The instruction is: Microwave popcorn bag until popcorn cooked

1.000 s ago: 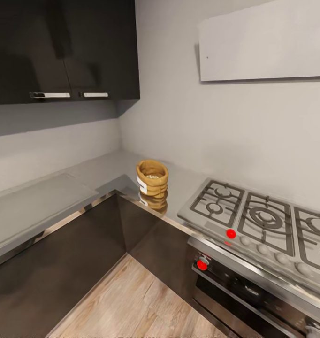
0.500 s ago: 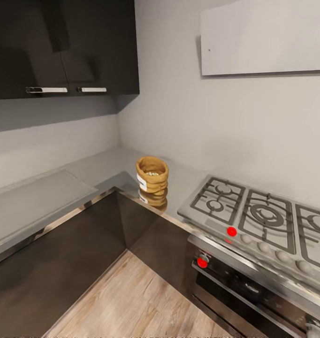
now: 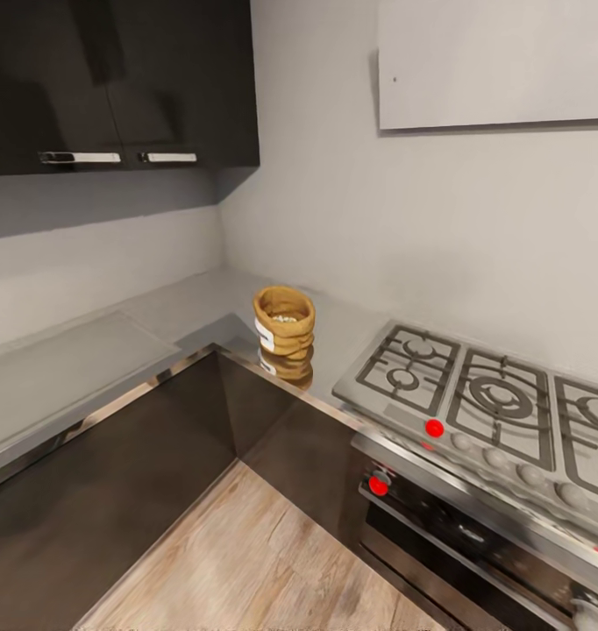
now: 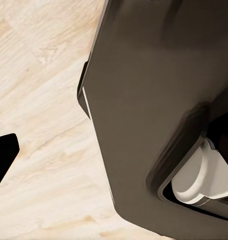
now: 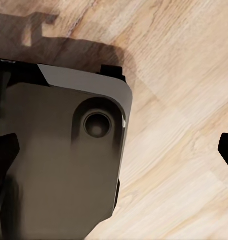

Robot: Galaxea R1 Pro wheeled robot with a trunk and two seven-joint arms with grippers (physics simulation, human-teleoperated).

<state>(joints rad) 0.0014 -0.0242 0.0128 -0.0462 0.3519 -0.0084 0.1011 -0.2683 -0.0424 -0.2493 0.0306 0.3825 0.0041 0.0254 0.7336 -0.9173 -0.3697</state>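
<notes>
While the bag (image 3: 284, 327) sits upright on the worktop (image 3: 352, 337) corner, I judge it light, crushable; pinch below rim. Claw states: cannot tell.

Kitchen: gas hob (image 3: 487, 399), steel countertop (image 3: 189, 307), dark cabinets (image 3: 115, 83).

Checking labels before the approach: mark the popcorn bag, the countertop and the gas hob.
popcorn bag (image 3: 283, 329): head view, its tan side wall.
countertop (image 3: 194, 302): head view, bare steel left of the bag.
gas hob (image 3: 474, 399): head view, middle burner grate.

head overlooks countertop (image 3: 202, 302), wrists face floor (image 5: 184, 100)
</notes>
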